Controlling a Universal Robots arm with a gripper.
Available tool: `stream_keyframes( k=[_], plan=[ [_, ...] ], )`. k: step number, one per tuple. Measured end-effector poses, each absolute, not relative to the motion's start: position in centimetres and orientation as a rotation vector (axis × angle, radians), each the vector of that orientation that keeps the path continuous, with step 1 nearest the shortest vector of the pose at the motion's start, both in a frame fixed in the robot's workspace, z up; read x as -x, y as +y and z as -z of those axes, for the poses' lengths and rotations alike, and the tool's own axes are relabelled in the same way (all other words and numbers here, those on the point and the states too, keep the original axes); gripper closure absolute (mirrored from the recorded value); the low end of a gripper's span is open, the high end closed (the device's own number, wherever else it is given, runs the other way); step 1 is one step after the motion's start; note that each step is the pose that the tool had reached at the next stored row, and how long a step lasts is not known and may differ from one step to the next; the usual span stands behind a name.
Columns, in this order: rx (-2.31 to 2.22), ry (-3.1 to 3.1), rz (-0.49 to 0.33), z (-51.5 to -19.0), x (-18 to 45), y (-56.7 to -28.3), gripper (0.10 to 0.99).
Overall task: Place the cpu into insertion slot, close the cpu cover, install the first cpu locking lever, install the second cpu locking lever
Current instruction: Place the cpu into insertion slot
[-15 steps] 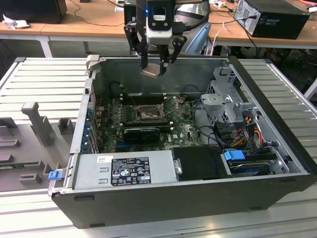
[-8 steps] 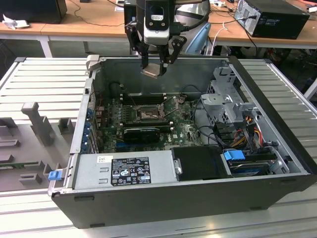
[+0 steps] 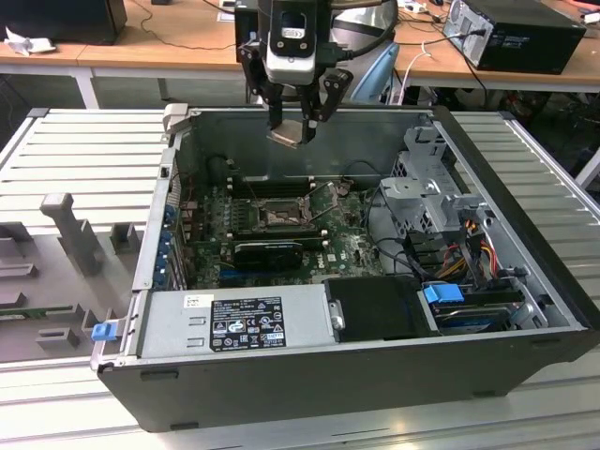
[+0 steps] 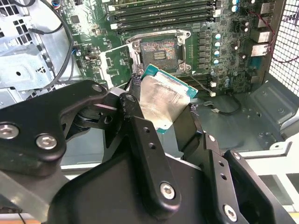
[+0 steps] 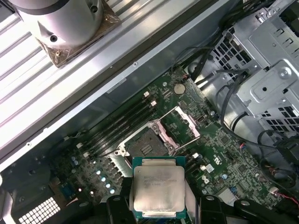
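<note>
Reaching straight down with the gripper [image 3: 292, 129], wrist vertical. Pinching the cpu [image 5: 159, 189] between both black fingers [image 4: 142, 140], by opposite edges.

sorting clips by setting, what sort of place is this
Probably a robotics or electronics lab: an opened desktop computer case lies on a slatted metal table, wooden desks stand behind, and the gripper holds the cpu above the motherboard.

Nothing we can read, a black label [image 3: 246, 323] with white marks and a small white sticker [image 3: 198, 302] on the power supply [image 3: 305, 319], faint lines of print on the pale face of the cpu [image 5: 159, 189] — all too fine for us to make out.
</note>
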State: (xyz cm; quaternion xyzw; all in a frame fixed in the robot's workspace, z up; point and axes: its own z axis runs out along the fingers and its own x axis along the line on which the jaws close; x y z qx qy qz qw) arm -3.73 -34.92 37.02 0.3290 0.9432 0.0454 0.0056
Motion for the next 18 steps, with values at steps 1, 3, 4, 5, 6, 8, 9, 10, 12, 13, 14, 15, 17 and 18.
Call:
stream_keyframes(
  k=[1, 3, 4, 5, 6, 8, 9, 10, 12, 13, 14, 15, 17, 18],
  plan=[
    [-1.04, 2.949, -0.142, -37.02, 3.73, -34.92, 0.557],
    [-1.058, 2.942, -0.142, -37.02, 3.73, -34.92, 0.557],
    [-1.068, 2.938, -0.142, -37.02, 3.73, -34.92, 0.557],
    [-1.08, 2.933, -0.142, -37.02, 3.73, -34.92, 0.557],
    [-1.092, 2.928, -0.142, -37.02, 3.73, -34.92, 0.557],
    [-1.109, 2.921, -0.141, -37.02, 3.73, -34.92, 0.557],
    [-1.115, 2.919, -0.141, -37.02, 3.73, -34.92, 0.557],
    [-1.131, 2.912, -0.141, -37.02, 3.73, -34.92, 0.557],
    [-1.159, 2.9, -0.141, -37.01, 3.73, -34.92, 0.557],
    [-1.182, 2.89, -0.141, -37.01, 3.73, -34.92, 0.557],
    [-1.212, 2.876, -0.141, -37.0, 3.73, -34.92, 0.557],
    [-1.248, 2.86, -0.14, -36.99, 3.73, -34.92, 0.557],
    [-1.288, 2.841, -0.14, -36.99, 3.73, -34.92, 0.557],
    [-1.336, 2.817, -0.139, -36.98, 3.73, -34.92, 0.557]
  ],
)
